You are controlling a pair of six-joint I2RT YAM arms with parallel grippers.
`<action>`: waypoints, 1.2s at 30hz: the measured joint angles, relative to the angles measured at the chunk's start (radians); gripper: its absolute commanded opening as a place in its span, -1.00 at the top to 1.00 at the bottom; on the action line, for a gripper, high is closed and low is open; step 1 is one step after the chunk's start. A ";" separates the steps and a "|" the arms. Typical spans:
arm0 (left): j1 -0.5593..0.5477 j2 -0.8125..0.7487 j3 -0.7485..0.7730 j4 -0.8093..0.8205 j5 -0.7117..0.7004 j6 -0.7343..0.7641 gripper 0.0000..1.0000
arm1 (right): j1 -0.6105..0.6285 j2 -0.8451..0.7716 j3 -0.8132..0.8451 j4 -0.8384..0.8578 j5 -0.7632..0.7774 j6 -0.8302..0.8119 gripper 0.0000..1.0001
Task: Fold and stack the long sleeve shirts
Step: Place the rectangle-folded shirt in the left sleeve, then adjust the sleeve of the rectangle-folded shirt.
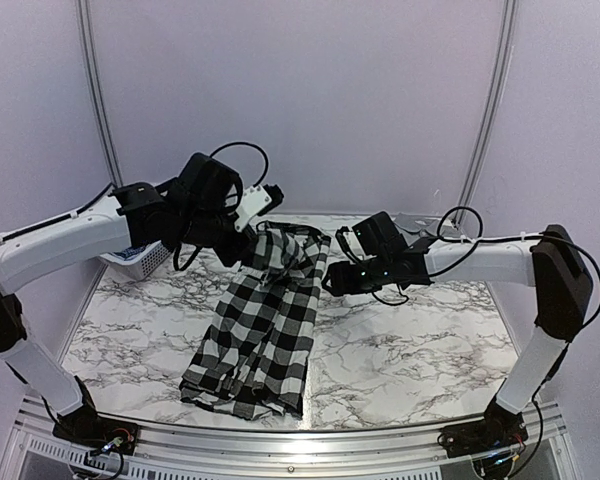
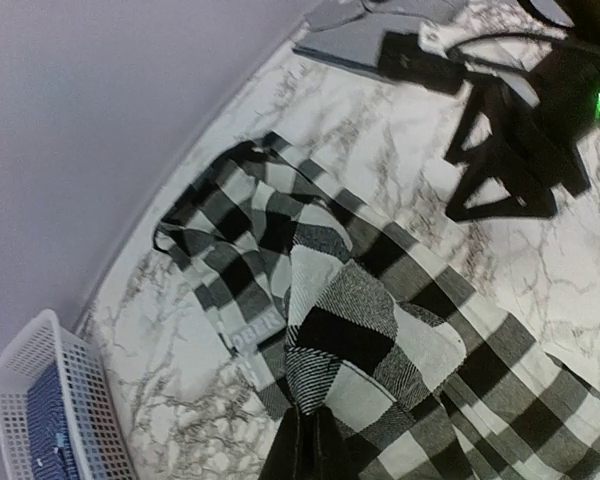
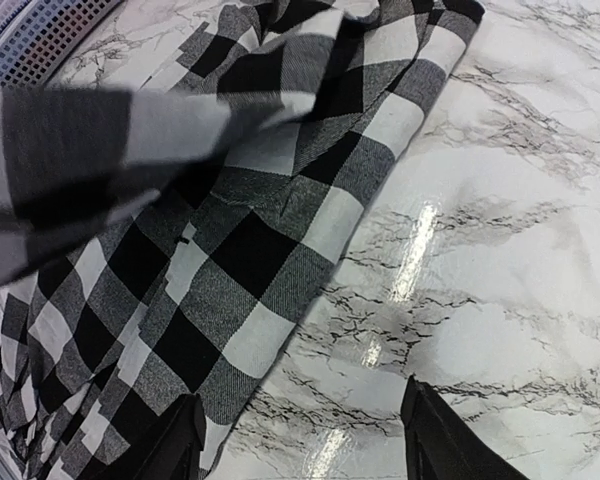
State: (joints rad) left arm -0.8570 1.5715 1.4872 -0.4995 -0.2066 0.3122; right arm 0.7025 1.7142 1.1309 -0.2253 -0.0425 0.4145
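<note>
A black-and-white checked long sleeve shirt (image 1: 265, 320) lies bunched in a long strip down the middle of the marble table. My left gripper (image 1: 252, 255) is shut on a fold of its upper end and holds it lifted; in the left wrist view the cloth (image 2: 370, 330) bunches out of the closed fingertips (image 2: 315, 440), and a band with white letters (image 2: 255, 335) shows. My right gripper (image 1: 332, 278) is open beside the shirt's right edge (image 3: 280, 270), over bare marble, its fingers (image 3: 180, 440) apart and empty.
A white mesh basket (image 1: 140, 258) holding something blue stands at the back left, also in the left wrist view (image 2: 45, 410). A grey flat object (image 1: 420, 222) lies at the back right. Straight rails run up the walls at the back corners.
</note>
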 measured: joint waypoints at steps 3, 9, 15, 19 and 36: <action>-0.039 0.001 -0.071 -0.029 0.050 -0.031 1.00 | -0.001 0.000 0.000 0.000 0.000 0.000 -0.27; -0.142 0.015 -0.173 -0.057 0.114 -0.097 0.51 | -0.001 0.000 0.000 0.000 0.000 0.000 -0.26; -0.193 0.045 -0.220 -0.044 0.190 -0.176 0.14 | -0.001 0.000 0.000 0.000 -0.001 0.000 -0.26; -0.194 0.032 -0.288 0.021 0.244 -0.238 0.13 | 0.001 0.000 0.000 0.000 -0.001 -0.003 -0.27; -0.101 0.012 -0.493 0.329 0.246 -0.775 0.12 | 0.161 -0.015 -0.044 -0.045 0.019 -0.023 -0.27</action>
State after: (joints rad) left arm -0.9577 1.5837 0.9939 -0.1707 0.0395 -0.4629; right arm 0.8631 1.6989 1.0866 -0.2699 -0.0235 0.3920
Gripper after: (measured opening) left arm 0.440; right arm 0.635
